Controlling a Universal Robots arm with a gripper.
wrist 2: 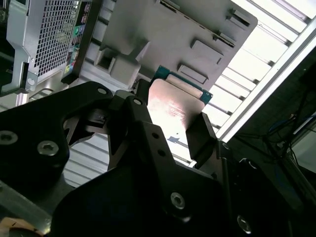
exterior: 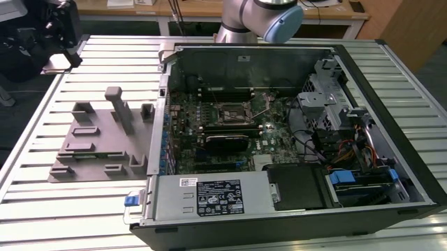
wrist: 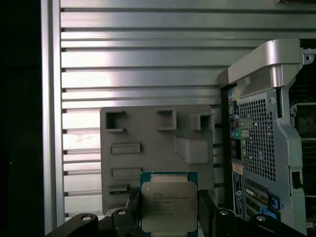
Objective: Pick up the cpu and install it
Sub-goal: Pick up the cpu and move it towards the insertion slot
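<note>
The cpu (wrist: pixel 167 201), a small square chip with a pale silver top and a green edge, sits between the two black fingers of my gripper (wrist: pixel 168 210), which is shut on it. In the second wrist view the cpu (wrist 2: pixel 174 101) shows its shiny top, clamped on two sides by the gripper (wrist 2: pixel 170 123). It hangs above the grey holder plate (wrist: pixel 148 143), well clear of the plate's surface. In the exterior view the open computer case (exterior: pixel 391 130) lies on the table, and the motherboard's socket (exterior: pixel 233 112) stands uncovered near the middle of the board.
The grey holder plate (exterior: pixel 98 141) with raised blocks lies on the slatted metal table (exterior: pixel 49 209), at the exterior view's left of the case. A black rectangular module (exterior: pixel 225 141) sits just below the socket. The arm's base (exterior: pixel 258 21) rises behind the case.
</note>
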